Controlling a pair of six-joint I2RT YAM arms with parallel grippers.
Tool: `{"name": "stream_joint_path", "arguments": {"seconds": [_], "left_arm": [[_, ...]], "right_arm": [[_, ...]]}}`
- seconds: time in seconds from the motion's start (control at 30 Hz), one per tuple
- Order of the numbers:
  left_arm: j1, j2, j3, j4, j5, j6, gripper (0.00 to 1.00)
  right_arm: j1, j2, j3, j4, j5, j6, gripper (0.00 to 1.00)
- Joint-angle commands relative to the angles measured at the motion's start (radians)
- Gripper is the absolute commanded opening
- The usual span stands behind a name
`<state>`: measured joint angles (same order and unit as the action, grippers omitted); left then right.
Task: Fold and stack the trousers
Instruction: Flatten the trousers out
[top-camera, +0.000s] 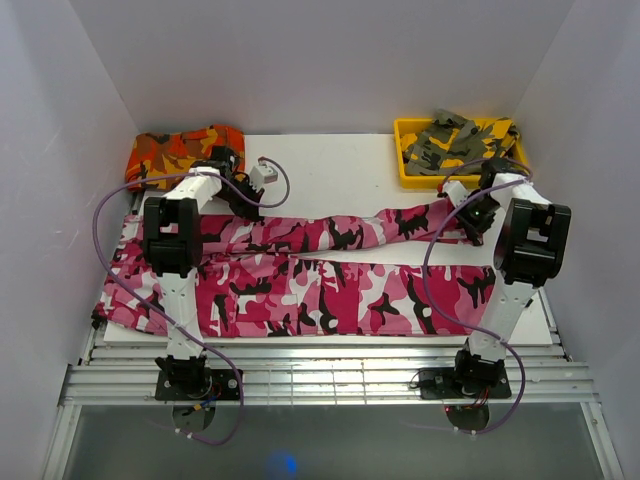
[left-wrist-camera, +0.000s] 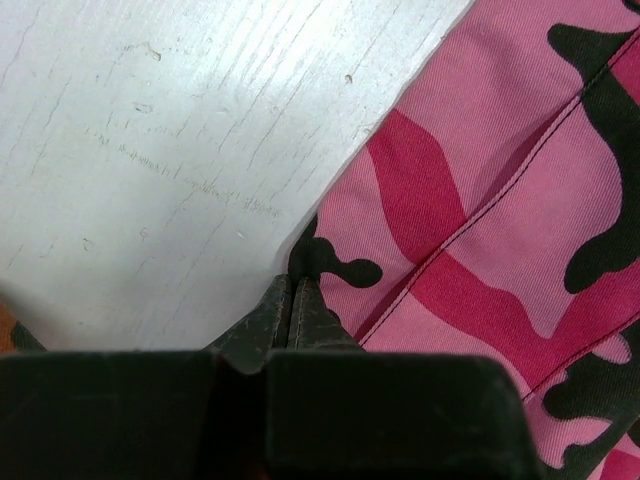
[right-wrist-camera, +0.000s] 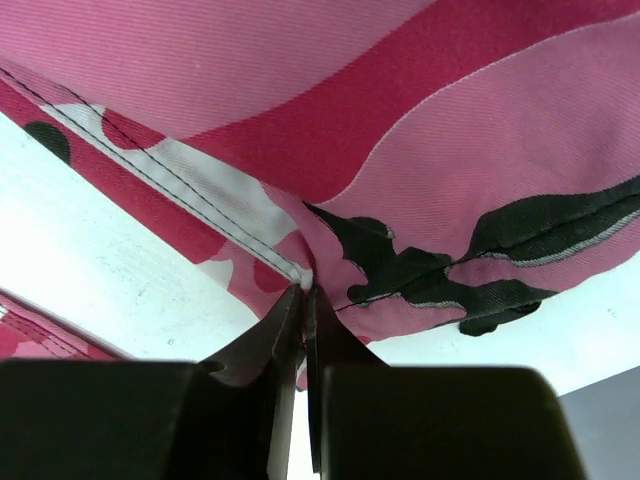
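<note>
So the left gripper (left-wrist-camera: 293, 300) is clamping tight on the far edge of the long pink, magenta, white and black camouflage-print fabric trousers (top-camera: 330, 290), fingers pressed together on a sliver of cloth. The right gripper (right-wrist-camera: 305, 300) is pinching a seam fold the same way, holding it up off the white wooden table (top-camera: 330, 160). From above, the trousers are lying spread across the middle, waist toward 9 o'clock and legs toward 3. I'm guessing folding is barely starting: no fold, nothing stacked. Crumpled orange-red camouflage trousers (top-camera: 175, 150) are sitting at 11 o'clock, and a yellow plastic bin (top-camera: 405, 150) of olive-grey camouflage trousers (top-camera: 450, 140) at 1.
</note>
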<state>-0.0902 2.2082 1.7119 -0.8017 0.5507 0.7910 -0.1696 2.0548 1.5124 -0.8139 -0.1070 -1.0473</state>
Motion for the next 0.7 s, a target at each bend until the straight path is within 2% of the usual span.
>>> {"name": "stream_joint_path", "arguments": {"seconds": [0.0,0.13,0.27,0.37,0.5,0.6,0.67], "left_arm": [[-0.003,-0.034,-0.023,0.01,0.0,-0.058,0.0],[0.044,-0.096,-0.046,0.137,-0.027,-0.23,0.0],[0.075,-0.168,-0.101,0.243,-0.096,-0.297,0.0],[0.081,-0.205,-0.175,0.372,-0.194,-0.347,0.0],[0.089,-0.265,-0.233,0.545,-0.258,-0.426,0.0],[0.087,-0.272,-0.224,0.558,-0.157,-0.437,0.0],[0.081,-0.239,-0.192,0.55,-0.146,-0.449,0.0]], "right_arm": [[-0.022,-0.034,-0.032,0.042,0.043,-0.1,0.08],[-0.065,-0.12,-0.027,0.042,0.015,-0.137,0.08],[-0.111,-0.202,-0.05,0.036,0.009,-0.178,0.08],[-0.116,-0.226,-0.093,0.042,0.012,-0.209,0.08],[-0.117,-0.226,-0.109,0.051,0.01,-0.201,0.08],[-0.116,-0.205,-0.107,0.061,-0.003,-0.174,0.08],[-0.108,-0.173,-0.097,0.061,-0.013,-0.149,0.08]]}}
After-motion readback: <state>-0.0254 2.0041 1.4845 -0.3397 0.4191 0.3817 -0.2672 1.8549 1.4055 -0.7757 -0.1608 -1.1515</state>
